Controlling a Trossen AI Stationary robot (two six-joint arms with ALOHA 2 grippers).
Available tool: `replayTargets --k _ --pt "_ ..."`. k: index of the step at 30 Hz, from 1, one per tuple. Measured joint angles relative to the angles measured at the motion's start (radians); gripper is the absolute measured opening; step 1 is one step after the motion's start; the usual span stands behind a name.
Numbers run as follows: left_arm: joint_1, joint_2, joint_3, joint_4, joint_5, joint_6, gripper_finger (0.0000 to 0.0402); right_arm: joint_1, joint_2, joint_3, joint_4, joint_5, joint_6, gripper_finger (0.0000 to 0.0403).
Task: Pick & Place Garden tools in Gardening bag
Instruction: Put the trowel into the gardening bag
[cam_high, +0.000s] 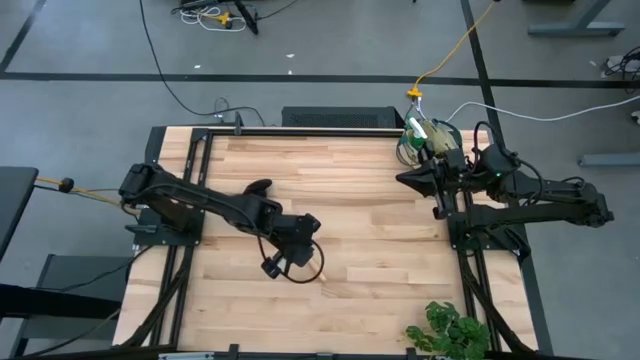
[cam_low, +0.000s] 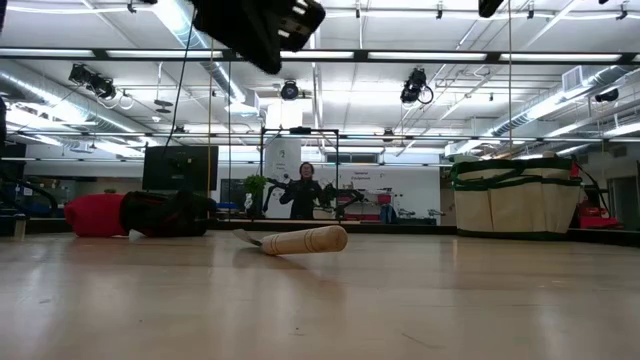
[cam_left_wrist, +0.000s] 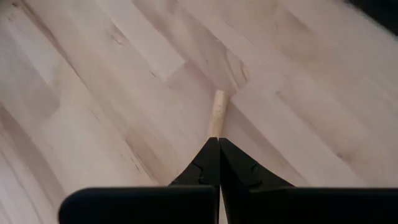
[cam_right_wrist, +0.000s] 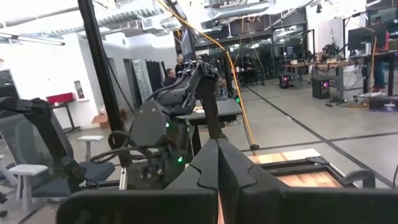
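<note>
A wooden-handled tool (cam_low: 300, 240) lies flat on the table near the middle, its pale metal end (cam_low: 246, 237) pointing left. Only its handle shows in the high view (cam_high: 318, 266) and in the left wrist view (cam_left_wrist: 217, 112). My left gripper (cam_high: 300, 240) hangs shut above it (cam_left_wrist: 218, 140), well clear of the table (cam_low: 262, 30). The red-and-black glove (cam_low: 140, 214) lies at the far left of the tool. The beige gardening bag (cam_low: 515, 195) stands at the table's far right corner (cam_high: 425, 138) with items in it. My right gripper (cam_high: 415, 180) is shut (cam_right_wrist: 217, 142) beside the bag, pointing level.
A leafy green plant (cam_high: 450, 330) stands at the near right edge of the table. Black frame rails (cam_high: 190, 200) run along both sides of the table. Bare wood (cam_high: 370, 220) lies between the tool and the bag. A person (cam_low: 303, 190) stands far behind the table.
</note>
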Motion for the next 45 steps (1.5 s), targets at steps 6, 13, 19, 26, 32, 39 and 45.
replayTargets --k 6,13,19,26,32,39,45 --pt "-0.01 0.065 0.0 -0.011 -0.004 0.04 0.0001 0.0 0.0 0.0 -0.016 0.0 0.0 0.0" --pt "-0.01 0.131 0.0 0.004 -0.002 0.067 0.0001 0.0 0.0 0.0 -0.03 0.0 0.0 0.0" --pt "-0.01 0.186 0.0 0.018 -0.001 0.096 0.0004 0.0 0.0 0.0 -0.04 0.0 0.0 0.0" --pt "-0.009 0.246 0.0 0.038 -0.007 0.127 0.0021 0.0 0.0 0.0 -0.047 0.0 0.0 0.0" --pt "-0.01 0.273 0.0 0.046 -0.01 0.127 0.0056 0.0 0.0 0.0 -0.068 0.0 0.0 0.0" --pt "-0.009 0.274 0.0 0.067 -0.043 0.126 0.0121 0.0 0.0 0.0 -0.076 0.0 0.0 0.0" --pt "-0.009 0.274 0.0 0.069 -0.045 0.127 0.0177 0.0 0.0 0.0 -0.077 0.0 0.0 0.0"
